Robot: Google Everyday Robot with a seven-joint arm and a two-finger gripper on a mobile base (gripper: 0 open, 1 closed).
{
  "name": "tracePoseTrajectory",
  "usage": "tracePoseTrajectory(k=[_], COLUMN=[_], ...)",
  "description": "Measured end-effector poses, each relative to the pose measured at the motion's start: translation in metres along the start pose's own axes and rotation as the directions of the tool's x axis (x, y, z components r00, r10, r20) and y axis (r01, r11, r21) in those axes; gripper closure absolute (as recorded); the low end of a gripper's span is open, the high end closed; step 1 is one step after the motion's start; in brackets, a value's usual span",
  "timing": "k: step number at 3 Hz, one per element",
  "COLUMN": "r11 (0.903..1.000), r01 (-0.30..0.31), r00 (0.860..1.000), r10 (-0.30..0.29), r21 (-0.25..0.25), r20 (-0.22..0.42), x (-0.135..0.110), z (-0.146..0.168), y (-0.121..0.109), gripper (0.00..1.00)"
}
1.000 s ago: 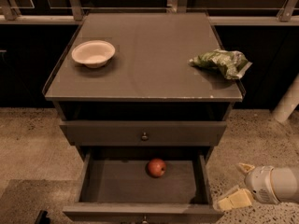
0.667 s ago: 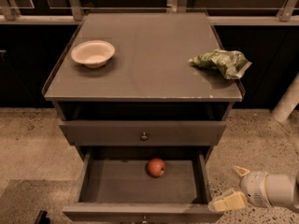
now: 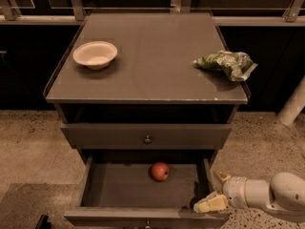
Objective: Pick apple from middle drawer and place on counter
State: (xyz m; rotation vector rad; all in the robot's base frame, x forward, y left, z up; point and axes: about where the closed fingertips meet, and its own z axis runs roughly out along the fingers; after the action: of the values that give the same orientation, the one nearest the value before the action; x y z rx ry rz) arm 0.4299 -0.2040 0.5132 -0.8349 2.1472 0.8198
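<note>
From where I stand, the end effector (image 3: pixel 215 191) hangs low at the right front corner of the middle drawer (image 3: pixel 119 187), just outside its right wall, with the white arm (image 3: pixel 267 194) reaching in from the right. Its two pale fingers (image 3: pixel 211 203) are spread apart with nothing between them. That looks to me like a ready posture for going in over the low wall.

The apple (image 3: pixel 160 171) sits alone on the drawer floor, near the back and a little right of centre. It is apart from the end effector and touches no wall. The drawer is pulled well out, which I take to be why the fruit lies open to reach from above.

Above it, a closed drawer front (image 3: pixel 105 136) shows one round knob (image 3: pixel 147 139).

Up top, the counter (image 3: pixel 157 46) carries a white bowl (image 3: pixel 95 54) at the left and a green-and-white snack bag (image 3: pixel 224 63) at the right edge. The two are well apart, so the broad middle between them seems the natural place to set the fruit.

By my count there is one apple, one bowl, one bag, one open drawer, one closed drawer front and one end effector with two fingers.
</note>
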Motion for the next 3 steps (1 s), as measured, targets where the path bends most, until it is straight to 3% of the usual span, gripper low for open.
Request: tracePoseTrajectory(k=[1,2,3], r11=[0.9999,0.9993,0.9999], r01=[-0.01,-0.034,-0.01], r00=[1.0,0.999,1.0], r10=[0.01,0.034,0.01], r21=[-0.009,0.014,-0.011], r20=[0.002,0.014,0.024], x=[0.005,0.012,0.013], z=[0.005,0.005,0.038], y=[0.001,-0.003,-0.005], gripper=[0.0,0.0,0.0])
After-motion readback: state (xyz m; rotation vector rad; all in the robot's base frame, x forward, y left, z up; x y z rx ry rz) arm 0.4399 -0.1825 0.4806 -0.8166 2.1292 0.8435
